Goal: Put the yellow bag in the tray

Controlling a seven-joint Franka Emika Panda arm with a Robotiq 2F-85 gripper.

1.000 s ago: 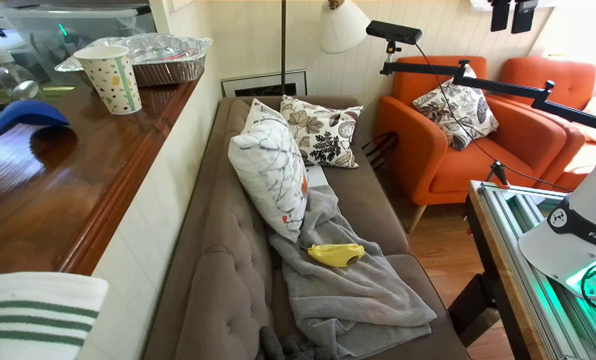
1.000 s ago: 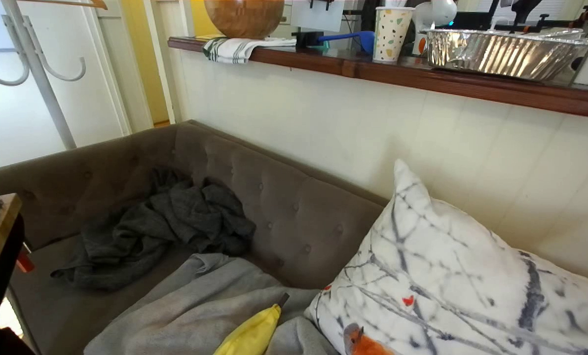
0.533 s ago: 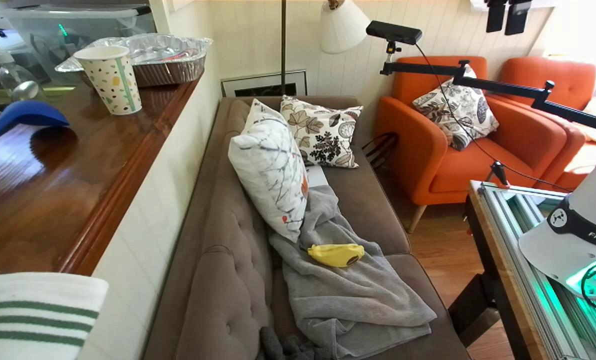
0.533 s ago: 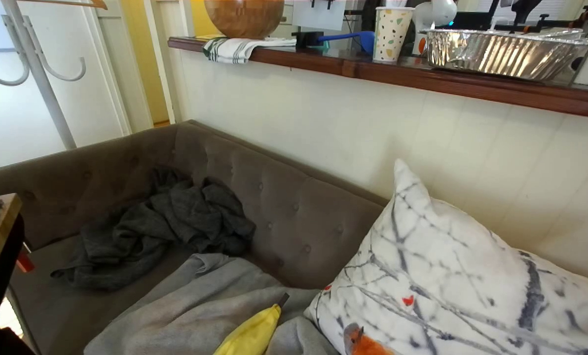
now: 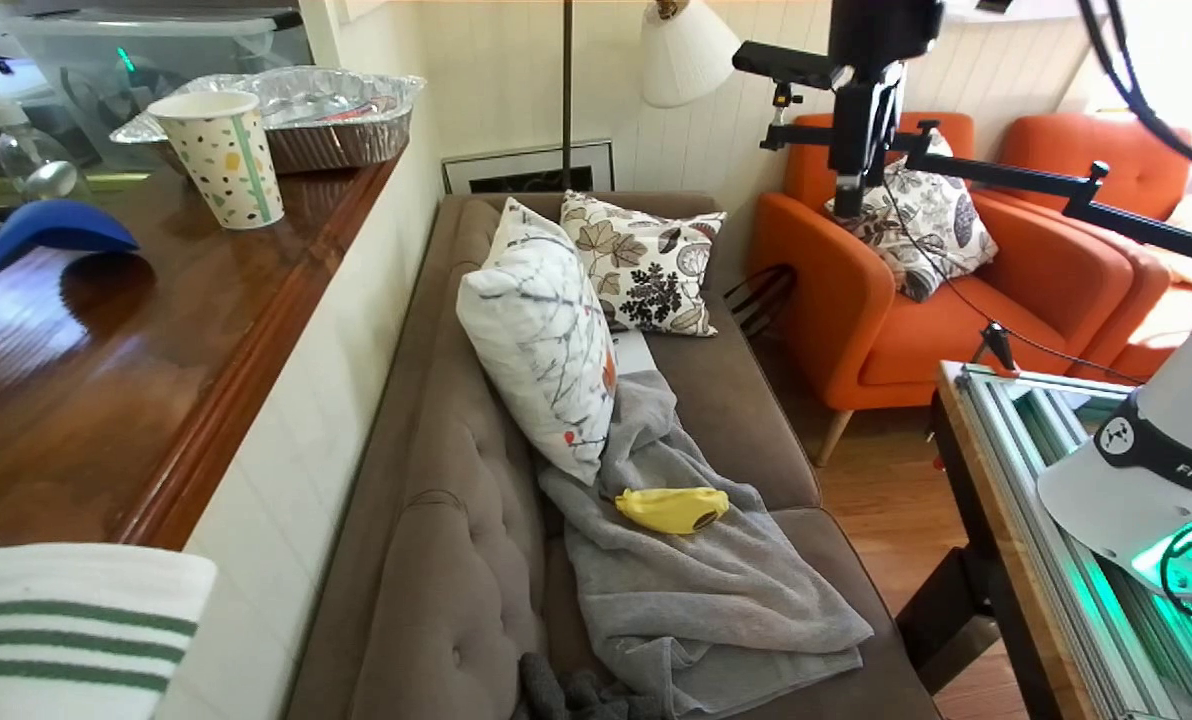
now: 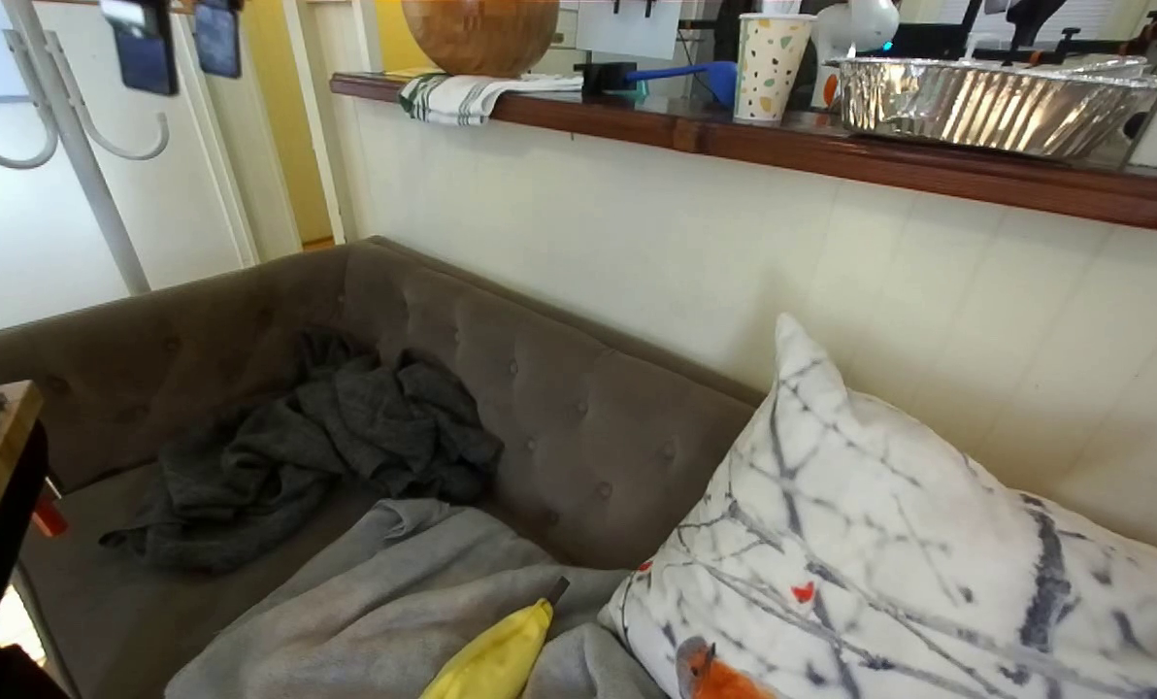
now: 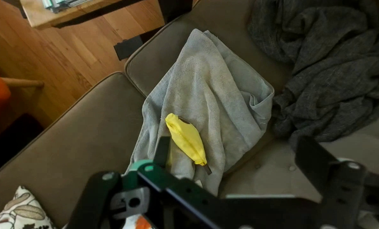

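The yellow bag (image 5: 672, 510) lies on a grey towel on the sofa. It has a dark stub at one end and also shows in an exterior view (image 6: 494, 652), cut by the bottom edge, and in the wrist view (image 7: 188, 138). The silvery foil tray (image 5: 341, 140) stands on the wooden counter behind the sofa; it also shows in an exterior view (image 6: 986, 102) and is out of the wrist view. My gripper (image 7: 235, 152) is open and empty, well above the sofa, with the bag beyond its left finger. It also shows in both exterior views (image 5: 864, 170) (image 6: 181, 53).
A speckled cup (image 5: 221, 160) stands beside the tray on the counter (image 5: 206, 380). White patterned cushions (image 5: 546, 340) lean on the sofa near the bag. A lamp (image 5: 686, 55) and a black camera arm (image 5: 1006, 175) stand beyond. A dark blanket (image 6: 336, 447) lies on the sofa.
My gripper has come down and moved left in an exterior view, and its fingertips now show at the upper left in an exterior view where they were absent. The bag and tray have not moved.
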